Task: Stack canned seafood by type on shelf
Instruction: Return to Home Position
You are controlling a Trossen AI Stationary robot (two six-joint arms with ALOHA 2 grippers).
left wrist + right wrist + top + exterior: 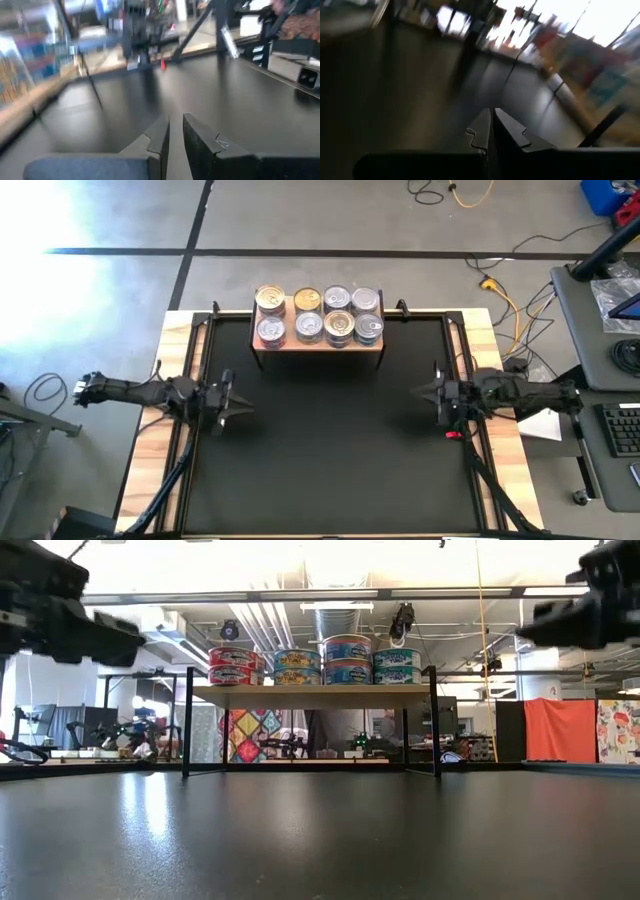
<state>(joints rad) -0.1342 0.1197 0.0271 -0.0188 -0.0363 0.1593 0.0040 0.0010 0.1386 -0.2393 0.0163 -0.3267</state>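
**Left gripper** (243, 408): raised above the left part of the table (330, 470), pointing inward toward the other arm. Its fingers (156, 140) are parted by a narrow slit and hold nothing. In the low view only its dark outline shows, cut off at the upper corner.

**Shelf** (320, 346): light-wood board on dark legs. It stands farther across the table than either gripper, well apart from both and between them in the left-to-right direction.

**Canned seafood** (322, 315): all on the shelf.
- From above, eight lids show in two rows of four, touching or nearly so. Some are gold and the rest silver.
- The low view shows the stacks two tins high, so the lower tins are hidden from above.
- Front-row labels, from the left gripper's side across: red, yellow and blue, blue, teal.
- The rear row is mostly hidden behind the front stacks. The print is too small to read.

**Right gripper** (420, 390): raised above the right part of the table, pointing inward. Its fingers (482, 131) are pressed together and empty. In the low view it is cut off at the other upper corner.
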